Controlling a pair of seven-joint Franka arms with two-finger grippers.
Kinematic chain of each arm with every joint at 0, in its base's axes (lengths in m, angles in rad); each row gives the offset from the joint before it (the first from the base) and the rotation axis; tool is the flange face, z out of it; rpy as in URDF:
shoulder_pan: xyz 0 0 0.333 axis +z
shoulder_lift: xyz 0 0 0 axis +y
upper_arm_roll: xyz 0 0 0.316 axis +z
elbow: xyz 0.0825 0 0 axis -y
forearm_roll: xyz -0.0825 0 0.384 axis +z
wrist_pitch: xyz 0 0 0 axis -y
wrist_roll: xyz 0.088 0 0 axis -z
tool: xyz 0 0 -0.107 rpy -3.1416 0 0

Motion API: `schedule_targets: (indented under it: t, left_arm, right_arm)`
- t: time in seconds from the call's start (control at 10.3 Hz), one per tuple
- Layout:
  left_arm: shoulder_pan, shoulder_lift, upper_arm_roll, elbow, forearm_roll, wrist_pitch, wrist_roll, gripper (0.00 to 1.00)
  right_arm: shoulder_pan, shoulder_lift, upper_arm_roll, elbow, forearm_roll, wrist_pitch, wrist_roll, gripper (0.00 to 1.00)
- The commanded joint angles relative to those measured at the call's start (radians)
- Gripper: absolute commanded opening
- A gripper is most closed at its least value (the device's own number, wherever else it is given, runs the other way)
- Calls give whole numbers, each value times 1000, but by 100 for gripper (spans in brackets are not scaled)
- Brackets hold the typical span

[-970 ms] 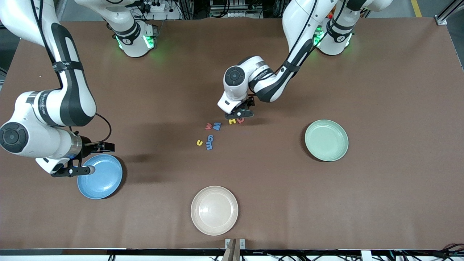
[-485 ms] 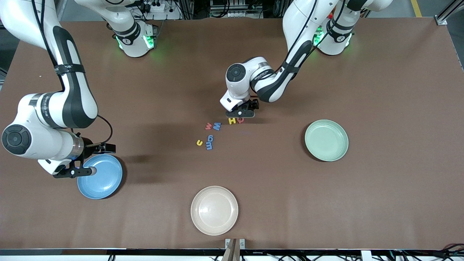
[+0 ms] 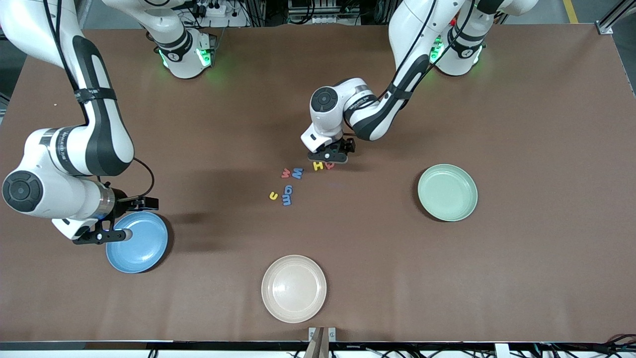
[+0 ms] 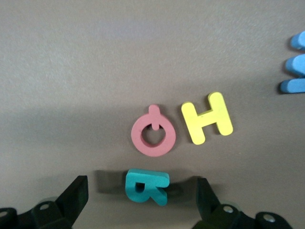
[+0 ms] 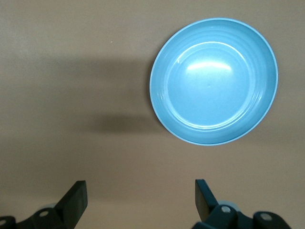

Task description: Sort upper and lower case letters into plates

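Where the front view takes in the whole brown table point(image 3: 521, 124), the left gripper point(image 3: 328, 157) is seen low over the cluster of letters at mid-table, and the right gripper point(image 3: 97, 235) is held at the edge of the blue plate point(image 3: 141, 248) at the right arm's end, where that arm waits. A red letter point(image 3: 285, 173), a blue W point(image 3: 297, 173), a yellow H point(image 3: 318, 166), a small yellow letter point(image 3: 273, 196) and two blue letters point(image 3: 287, 195) are laid out near one another. The pale green plate point(image 3: 447, 192) is set toward the left arm's end, and the cream plate point(image 3: 293, 288) nearest the camera. Dark frames and cables are visible above the arm bases.

In the left wrist view, the left gripper point(image 4: 140, 200) is shown spread wide, with a teal R point(image 4: 145, 186) lying between its fingers point(image 4: 76, 195), ungrasped. A red Q point(image 4: 153, 136) and the yellow H point(image 4: 207, 118) are found just beside it; the teal letter is hidden in the front view.

In the right wrist view, the right gripper point(image 5: 140, 200) is shown spread and holding nothing, with the blue plate point(image 5: 162, 109) seen bare inside.
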Motion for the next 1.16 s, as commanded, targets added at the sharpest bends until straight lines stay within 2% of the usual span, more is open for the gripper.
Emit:
schedule_targets:
  t: [0.0, 0.19, 0.48, 0.68, 1.07]
  left_arm:
    - [5, -17, 0, -12, 28, 7, 11, 80]
    - [3, -12, 0, -11, 28, 7, 11, 70]
    - [-3, -8, 0, -11, 27, 7, 9, 67]
    - [-3, -8, 0, -11, 18, 7, 0, 60]
    - [-3, -9, -2, -11, 10, 7, -5, 28]
  right_arm:
    - [4, 8, 6, 16, 6, -1, 42, 100]
    - [10, 8, 6, 16, 6, 0, 44, 100]
    - [10, 10, 6, 16, 6, 5, 45, 100]
    - [12, 11, 6, 16, 6, 5, 45, 100]
    - [24, 16, 6, 16, 6, 16, 74, 100]
